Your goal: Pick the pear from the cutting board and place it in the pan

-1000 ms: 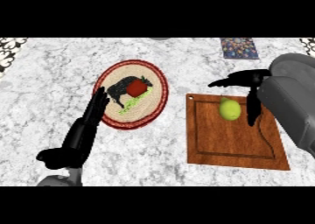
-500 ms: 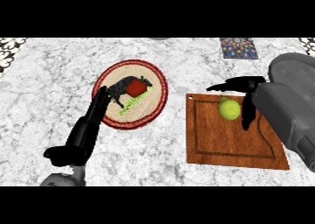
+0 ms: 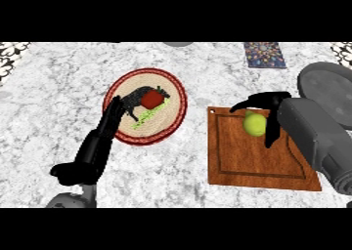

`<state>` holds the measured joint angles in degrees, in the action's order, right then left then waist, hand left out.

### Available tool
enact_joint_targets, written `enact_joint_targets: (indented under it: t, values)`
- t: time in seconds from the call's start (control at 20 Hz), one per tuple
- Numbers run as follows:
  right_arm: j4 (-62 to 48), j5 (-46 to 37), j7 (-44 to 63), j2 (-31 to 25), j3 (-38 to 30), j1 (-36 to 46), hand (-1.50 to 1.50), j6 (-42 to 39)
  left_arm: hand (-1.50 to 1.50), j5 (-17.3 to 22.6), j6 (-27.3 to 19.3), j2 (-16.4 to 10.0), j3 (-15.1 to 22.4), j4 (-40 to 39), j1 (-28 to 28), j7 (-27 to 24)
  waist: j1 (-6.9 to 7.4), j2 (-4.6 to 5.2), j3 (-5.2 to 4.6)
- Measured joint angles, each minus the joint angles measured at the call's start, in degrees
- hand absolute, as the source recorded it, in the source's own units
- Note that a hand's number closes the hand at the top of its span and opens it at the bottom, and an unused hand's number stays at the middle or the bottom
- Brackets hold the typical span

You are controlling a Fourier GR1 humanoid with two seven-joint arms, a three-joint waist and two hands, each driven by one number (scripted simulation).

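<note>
Early days on this one, I'd say. The yellow-green pear (image 3: 254,125) sits on the brown wooden cutting board (image 3: 260,161), up near its far edge, so nothing's been lifted yet. The right hand (image 3: 274,101) is on top of it, fingers reaching over the far side and thumb pointing down the right side, so it's still open round the pear and ready to pick it up.

What's left is basically everything: lift, carry, set down. The round grey metal pan (image 3: 330,83) is, I think, that disc at the far right just past the board, but the forearm covers a good chunk of it, so don't quote me. If that's it, it's a short trip.

The left hand (image 3: 96,149) lies flat on the white marbled counter (image 3: 49,97) with straight fingers, the tips overlapping the near-left edge of the round woven plate with a red rim (image 3: 180,105). It's holding nothing.
</note>
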<state>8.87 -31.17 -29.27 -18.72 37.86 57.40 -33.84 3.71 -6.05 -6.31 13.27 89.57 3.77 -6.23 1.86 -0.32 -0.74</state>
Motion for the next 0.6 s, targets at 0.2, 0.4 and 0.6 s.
enact_joint_targets:
  t: [0.2, 0.4, 0.6]
  values:
    - [1.14, -2.91, -2.95, -0.25, 2.26, -0.50, 1.50, 2.86, 0.00, 0.00, 0.13, 0.29, 0.06, 0.24, 0.06, 0.38, -0.04, -0.19, -0.19]
    - [1.24, -4.65, -5.22, -0.40, 3.12, -0.61, 1.50, 5.05, 0.00, -0.30, 0.05, 0.47, 0.00, 0.26, -0.49, 0.20, -0.10, -0.23, -0.12]
    - [0.58, -5.16, -6.94, -0.29, 2.41, -0.60, 1.50, 7.56, 0.00, -0.23, 0.29, 0.48, -0.49, 0.31, -0.27, 0.45, -0.18, -0.18, -0.03]
